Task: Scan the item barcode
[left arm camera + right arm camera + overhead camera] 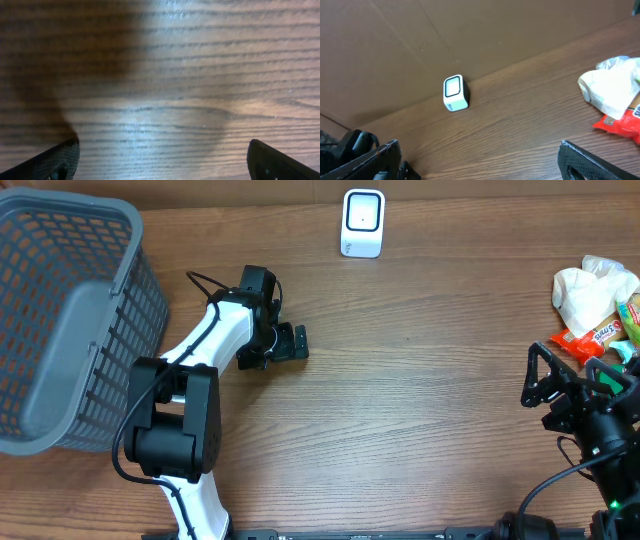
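Observation:
The white barcode scanner (361, 223) stands at the table's far edge; the right wrist view shows the scanner (455, 93) against the brown back wall. Packaged items lie at the right edge: a white bag (590, 295) and a red packet (578, 341), which appear in the right wrist view as the bag (612, 87) and the packet (620, 122). No barcode shows. My right gripper (531, 377) is open just left of the pile, empty (480, 162). My left gripper (298, 342) is open over bare wood at centre-left, holding nothing (162, 162).
A large grey mesh basket (120, 300) fills the left side, beside the left arm. More snack packets (628, 315) lie at the far right edge. A brown wall runs behind the scanner.

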Robot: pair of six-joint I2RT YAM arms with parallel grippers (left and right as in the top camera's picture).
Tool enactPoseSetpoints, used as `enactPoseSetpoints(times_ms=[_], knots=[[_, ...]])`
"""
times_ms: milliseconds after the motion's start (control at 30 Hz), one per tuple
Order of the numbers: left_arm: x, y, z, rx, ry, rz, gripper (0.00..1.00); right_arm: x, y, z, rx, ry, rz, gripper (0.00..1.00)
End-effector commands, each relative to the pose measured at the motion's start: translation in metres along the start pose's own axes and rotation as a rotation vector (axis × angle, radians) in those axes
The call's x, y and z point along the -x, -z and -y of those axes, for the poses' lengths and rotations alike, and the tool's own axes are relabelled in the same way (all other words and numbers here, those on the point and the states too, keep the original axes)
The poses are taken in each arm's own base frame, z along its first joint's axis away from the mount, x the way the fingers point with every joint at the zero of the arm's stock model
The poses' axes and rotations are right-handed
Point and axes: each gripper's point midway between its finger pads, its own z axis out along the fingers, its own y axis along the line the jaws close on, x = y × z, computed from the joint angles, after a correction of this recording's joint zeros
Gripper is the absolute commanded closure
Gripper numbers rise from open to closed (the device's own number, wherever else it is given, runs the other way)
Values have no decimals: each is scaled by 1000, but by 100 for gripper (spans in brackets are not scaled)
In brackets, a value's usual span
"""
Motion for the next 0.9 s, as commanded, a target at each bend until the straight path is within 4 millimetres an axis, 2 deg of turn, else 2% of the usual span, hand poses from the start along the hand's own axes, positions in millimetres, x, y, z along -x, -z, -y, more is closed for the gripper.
enactPoseSetpoints(times_ms=[0, 67, 133, 300, 400, 500, 633, 733, 800, 867], knots=[[-5, -16, -5, 12, -28, -22, 0, 0, 1, -5, 24, -5, -4, 0], [-2, -16, -4, 8, -30, -11, 0, -4, 2, -15, 81, -21, -26, 0], [1, -16, -2, -2, -32, 2, 0, -3, 1, -16, 89, -20, -28, 0], [4, -16, 4, -30, -36, 12, 0, 17, -3, -22, 113, -14, 43, 0], [7, -16, 5, -33, -39, 22, 0, 17, -3, -22, 114, -14, 44, 0], [9, -16, 5, -36, -40, 30, 0, 37, -2, -16, 69, 1, 135, 0], [8, -16, 5, -35, -40, 30, 0, 47, 0, -16, 59, 8, 179, 0], [7, -16, 5, -33, -40, 24, 0, 44, 3, -22, 85, 26, 170, 0], [7, -16, 4, -29, -39, 23, 0, 37, 7, -30, 112, 103, 157, 0], [7, -16, 4, -29, -39, 23, 0, 23, 11, -34, 122, 225, 119, 0]])
